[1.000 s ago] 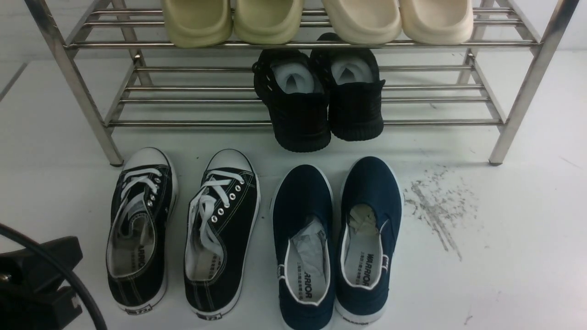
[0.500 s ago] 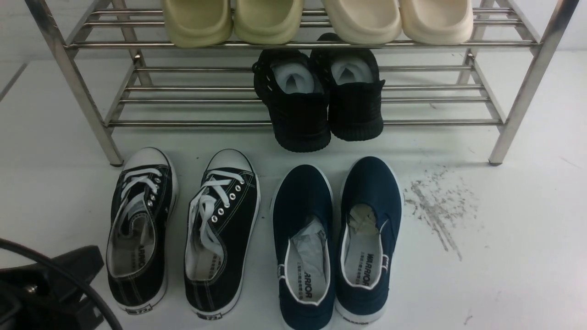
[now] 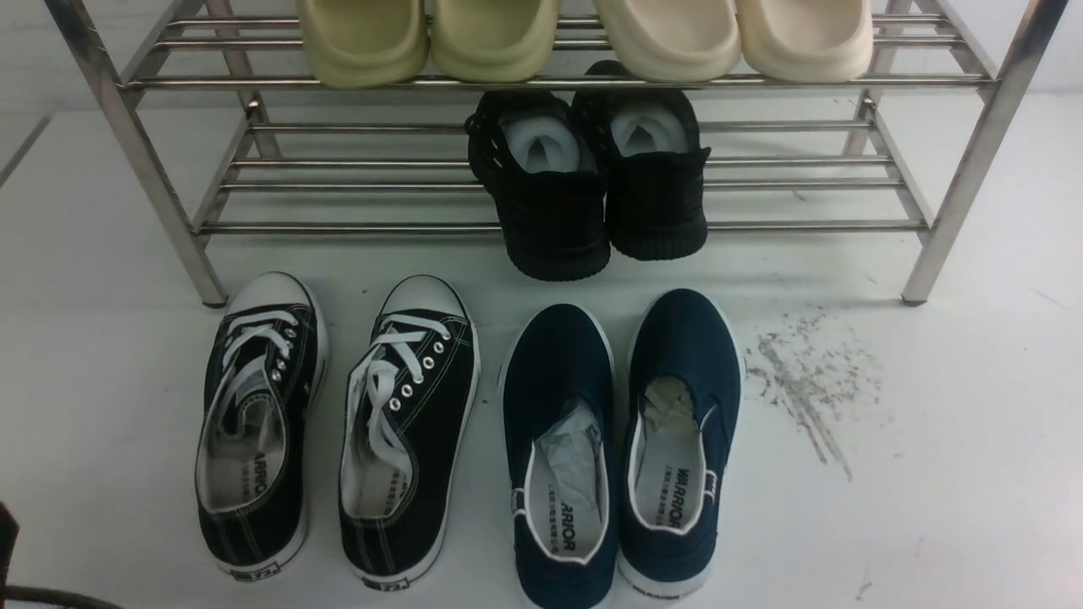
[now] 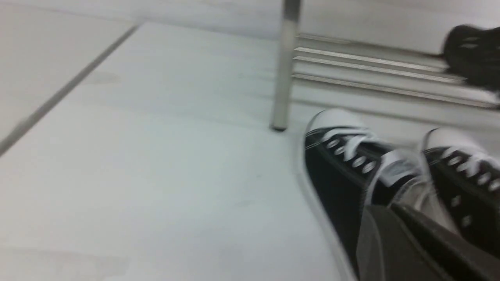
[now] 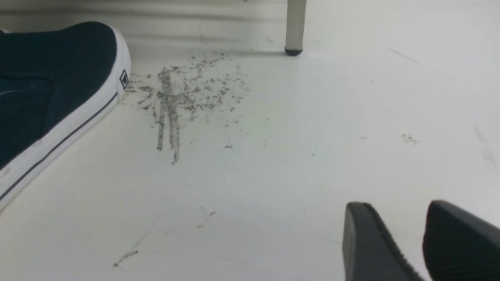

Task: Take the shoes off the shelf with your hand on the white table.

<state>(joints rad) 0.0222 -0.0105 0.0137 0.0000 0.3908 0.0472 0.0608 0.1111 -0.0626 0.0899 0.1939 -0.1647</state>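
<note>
Jaws: right gripper (image 5: 406, 242) spread slightly, empty, over bare surface; left gripper (image 4: 410, 246) mostly out of frame, state cannot be told.
White table (image 3: 931, 507): broad, grey scuff patch (image 3: 799, 385) right of the footwear.
Shelf (image 3: 127, 135): steel rack at the far side, black knit sneakers (image 3: 588, 182) on lower tier.
Shoes (image 3: 338, 427): off the rack, side by side on the table, toes toward it, left of navy slip-ons (image 3: 622, 448).
</note>
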